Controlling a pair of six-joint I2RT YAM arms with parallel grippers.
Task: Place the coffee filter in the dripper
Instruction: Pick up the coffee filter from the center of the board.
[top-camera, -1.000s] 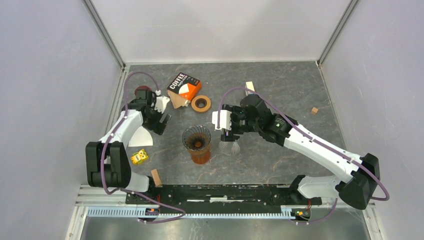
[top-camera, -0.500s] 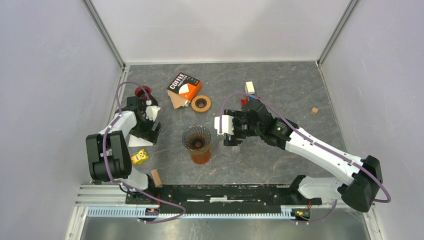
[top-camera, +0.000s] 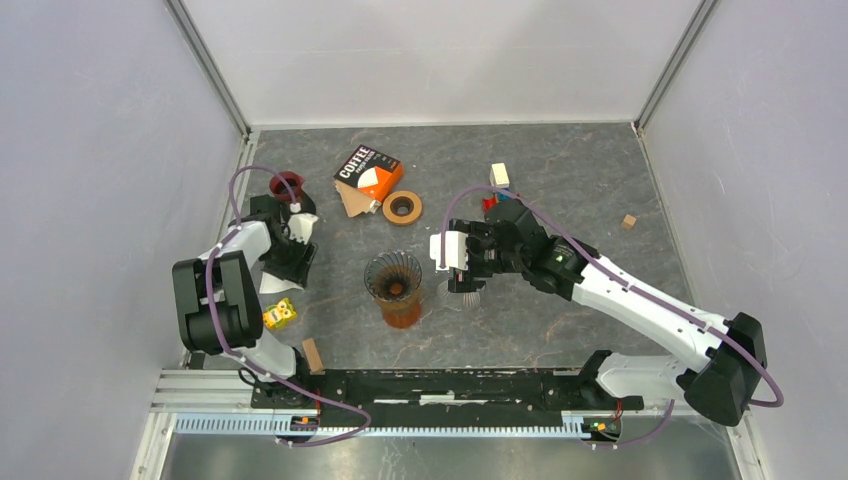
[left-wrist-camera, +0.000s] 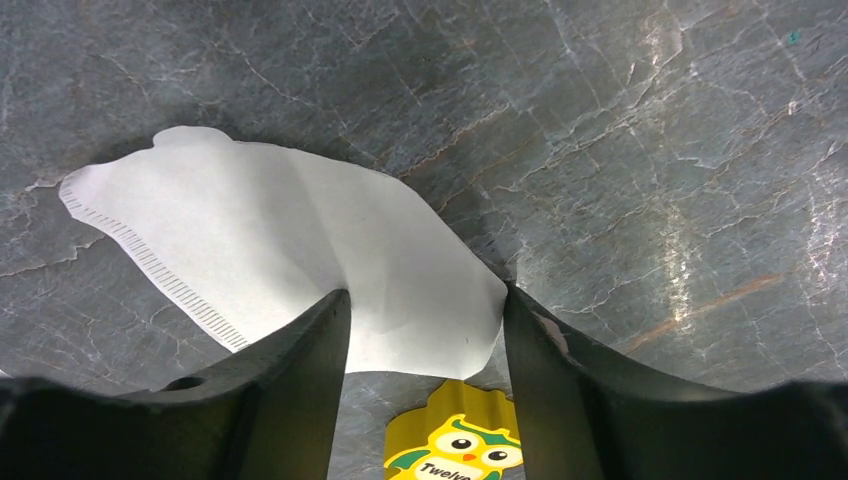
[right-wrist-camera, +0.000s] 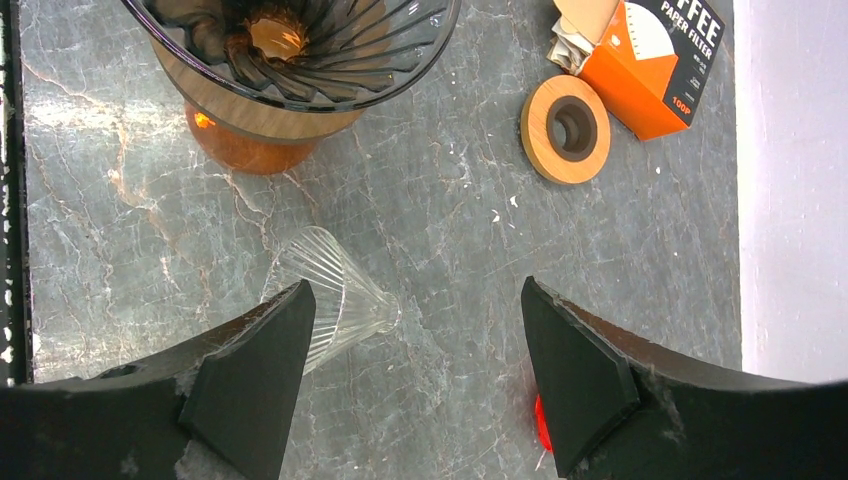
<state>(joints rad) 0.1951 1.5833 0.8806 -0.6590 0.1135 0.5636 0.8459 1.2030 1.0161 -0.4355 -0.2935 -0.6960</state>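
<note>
**A:** Where was the coffee filter (left-wrist-camera: 300, 240) when you looked?

**B:** I saw it lying flat on the tabletop (top-camera: 570, 180), far over on the left and well apart from the dripper (top-camera: 392, 275). A yellow owl tag (left-wrist-camera: 455, 448) lay just beside its near end.

**A:** And the left gripper (left-wrist-camera: 425, 325)?

**B:** It was down over the filter. Its jaws were partly open and straddled the paper's narrow end, with both fingers (left-wrist-camera: 300, 370) against the sheet. The paper was not lifted, and I couldn't make out a firm pinch.

**A:** What about the dripper itself?

**B:** It stood upright mid-table, dark ribbed glass seated on an amber glass (right-wrist-camera: 245, 150). I saw no paper inside it.

**A:** And the right side?

**B:** I had the right gripper (right-wrist-camera: 415, 340) hanging just right of the dripper, jaws spread wide and holding nothing. Under it a clear ribbed cone (right-wrist-camera: 335, 300) lay on its side. Farther back were the orange filter box (top-camera: 368, 172) and a wooden ring (top-camera: 402, 208).
</note>
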